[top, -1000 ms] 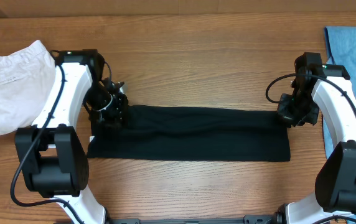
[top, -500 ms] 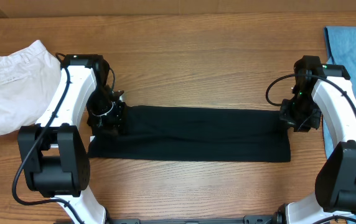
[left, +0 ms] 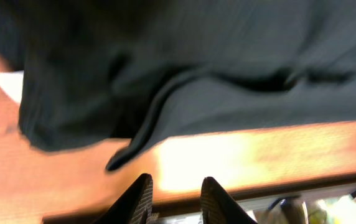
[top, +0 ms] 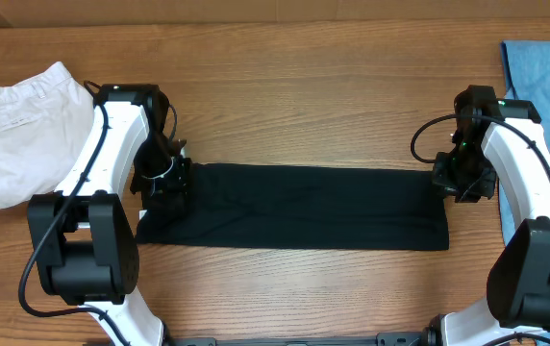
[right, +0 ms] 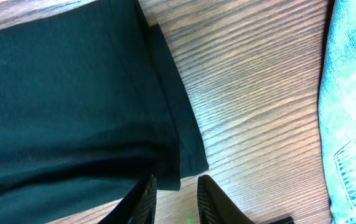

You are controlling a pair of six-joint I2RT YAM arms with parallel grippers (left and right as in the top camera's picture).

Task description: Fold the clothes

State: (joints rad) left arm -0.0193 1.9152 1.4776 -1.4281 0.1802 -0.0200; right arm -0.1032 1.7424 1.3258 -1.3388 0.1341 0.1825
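The black shirt (top: 294, 207) lies folded into a long flat strip across the middle of the table. My left gripper (top: 166, 185) hovers at the strip's left end, and its wrist view shows the fingers (left: 142, 194) slightly apart with only bare wood between them and rumpled shirt (left: 184, 62) beyond. My right gripper (top: 461, 183) hangs over the right end. Its jaws (right: 177, 184) are open, just off the shirt's corner (right: 72, 93), with no cloth pinched. White trousers (top: 15, 135) sit bunched at far left. Light blue jeans (top: 544, 86) lie at far right.
The jeans (right: 352, 124) lie close to the right arm, a narrow band of bare wood (right: 259, 93) between them and the shirt. The white trousers lie against the left arm's outer side. Both arm bases stand at the table's near edge.
Both grippers went from shut on the shirt's ends to open, letting the cloth go. The left gripper drifted slightly toward the near edge; the left end of the strip settled flatter.
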